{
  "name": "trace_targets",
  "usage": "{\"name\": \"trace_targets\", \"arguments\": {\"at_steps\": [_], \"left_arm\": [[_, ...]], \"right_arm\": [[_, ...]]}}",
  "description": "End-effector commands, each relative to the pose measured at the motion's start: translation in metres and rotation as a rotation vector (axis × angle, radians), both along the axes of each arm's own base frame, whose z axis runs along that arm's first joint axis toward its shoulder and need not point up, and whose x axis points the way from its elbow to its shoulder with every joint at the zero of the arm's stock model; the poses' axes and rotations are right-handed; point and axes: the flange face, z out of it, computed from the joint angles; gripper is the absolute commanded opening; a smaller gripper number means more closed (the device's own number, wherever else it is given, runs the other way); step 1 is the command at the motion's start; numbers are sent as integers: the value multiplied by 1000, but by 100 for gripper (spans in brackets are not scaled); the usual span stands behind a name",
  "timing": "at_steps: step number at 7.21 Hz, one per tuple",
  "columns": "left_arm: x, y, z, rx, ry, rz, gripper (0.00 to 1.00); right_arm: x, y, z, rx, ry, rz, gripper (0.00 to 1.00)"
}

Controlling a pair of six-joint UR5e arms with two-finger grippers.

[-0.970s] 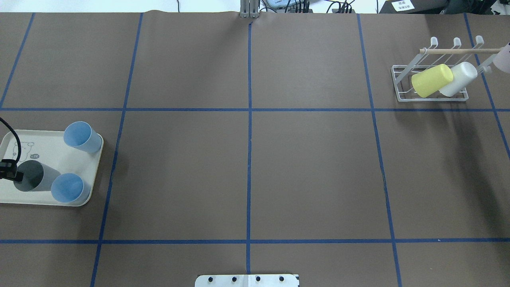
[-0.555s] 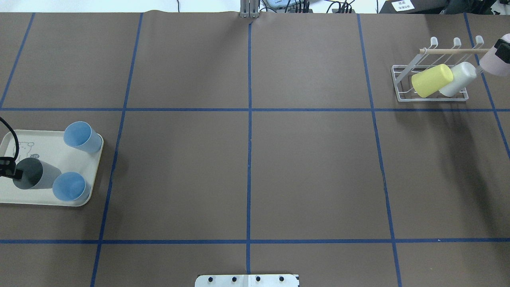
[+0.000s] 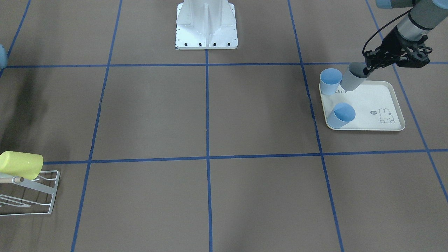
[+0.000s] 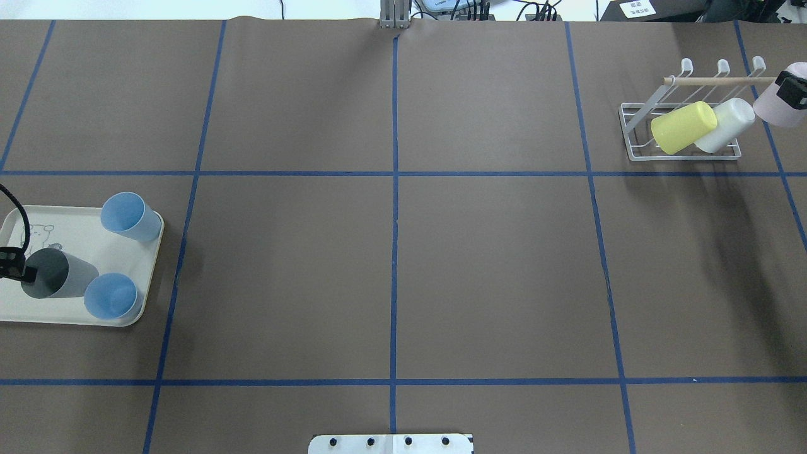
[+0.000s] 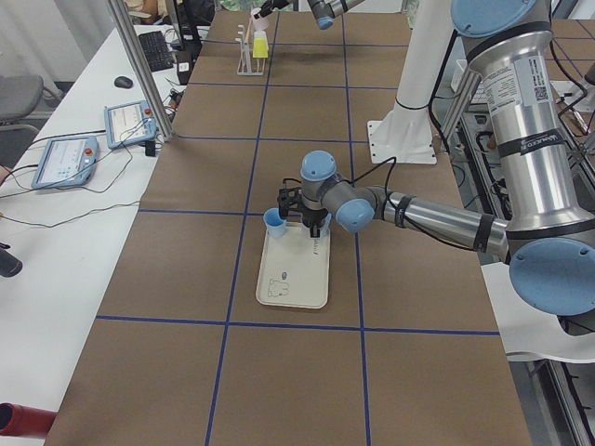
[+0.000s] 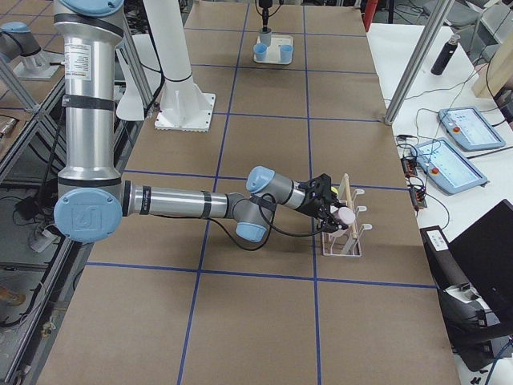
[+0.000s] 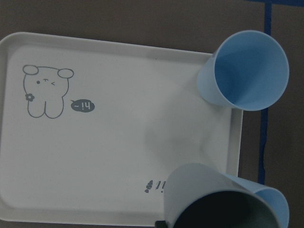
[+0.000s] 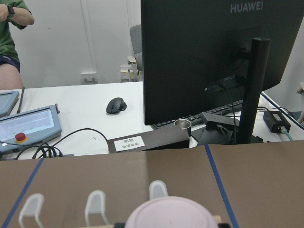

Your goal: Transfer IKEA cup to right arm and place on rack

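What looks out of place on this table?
Only the grey cup over the tray: it leans, its rim pinched by the left gripper, while the two blue cups stand upright. Nothing looks spilled or broken.

Grey cup (image 7: 213, 199) low; blue cup (image 7: 247, 71) on tray (image 7: 104, 161).

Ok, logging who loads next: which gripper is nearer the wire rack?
Right. The right gripper holds a pink cup just beside the rack; the left gripper is far away, gripping a grey cup at the tray.
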Motion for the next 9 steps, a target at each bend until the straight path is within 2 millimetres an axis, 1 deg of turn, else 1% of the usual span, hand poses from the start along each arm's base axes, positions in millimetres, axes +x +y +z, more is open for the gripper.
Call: {"name": "trace_targets", "arguments": {"at_steps": [1, 2, 3, 4, 5, 7, 8, 9], "left_arm": [[0, 0, -1, 1, 2, 1, 0], [0, 0, -2, 2, 3, 1, 0], [1, -1, -4, 6, 5, 1, 0], [-2, -9, -11, 21, 16, -17, 0], [-8, -24, -27, 43, 47, -43, 0], [-35, -53, -65, 78, 140, -91, 0], [-33, -70, -97, 55, 200, -130, 0], [-24, -87, -140, 7, 269, -187, 0]], "right_arm": [[0, 1, 8, -7, 9, -2, 29], [-8, 1, 6, -4, 6, -9, 35], [-20, -9, 1, 5, 0, -11, 66], [-26, -13, -1, 9, -3, -19, 99], [-26, -13, -2, 11, -3, -19, 100], [-25, -10, -16, 72, -37, -23, 99], [-24, -7, -23, 108, -59, -25, 99], [-23, -5, -44, 144, -92, -24, 99]]}}
